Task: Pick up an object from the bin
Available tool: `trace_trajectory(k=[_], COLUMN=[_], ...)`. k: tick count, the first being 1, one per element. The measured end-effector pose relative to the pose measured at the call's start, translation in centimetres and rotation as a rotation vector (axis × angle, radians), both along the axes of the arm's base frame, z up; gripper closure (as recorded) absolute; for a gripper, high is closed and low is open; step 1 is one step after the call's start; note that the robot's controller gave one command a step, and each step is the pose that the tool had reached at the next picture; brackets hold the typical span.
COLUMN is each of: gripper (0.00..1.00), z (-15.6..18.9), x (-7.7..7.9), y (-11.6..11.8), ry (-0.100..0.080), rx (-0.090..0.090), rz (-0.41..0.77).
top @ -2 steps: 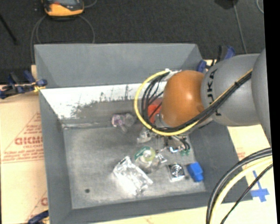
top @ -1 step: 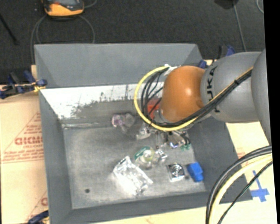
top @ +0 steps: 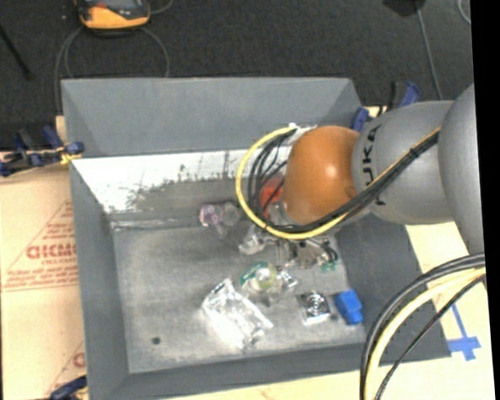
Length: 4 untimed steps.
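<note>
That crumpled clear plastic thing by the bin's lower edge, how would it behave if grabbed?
The clear plastic piece looks thin and crinkled, so probably light and apt to crumple. Its glossy glints suggest it may slip. Lying flat, it seems unlikely to roll.

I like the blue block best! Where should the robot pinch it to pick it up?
Probably across its two long sides, coming straight down from above. The blue block lies flat, and its sides look straight. A silver metal piece sits close beside it, so one finger must slip into that gap.
</note>
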State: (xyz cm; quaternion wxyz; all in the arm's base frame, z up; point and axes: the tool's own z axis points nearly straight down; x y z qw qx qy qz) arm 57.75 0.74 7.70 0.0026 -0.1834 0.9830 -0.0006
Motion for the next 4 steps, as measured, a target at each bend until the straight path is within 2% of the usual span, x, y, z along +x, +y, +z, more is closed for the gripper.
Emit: trace_trajectory(k=[1,2,4], gripper=[0.0,1.0,1.0], z=[0.2,0.5,2.1], x=[0.2,0.4,0.7], y=[0.0,0.0,-0.1], ry=[-0.002,-0.004,-0.001], rx=[0.001,0.001,0.002], rz=[-0.004,-0.005,-0.013])
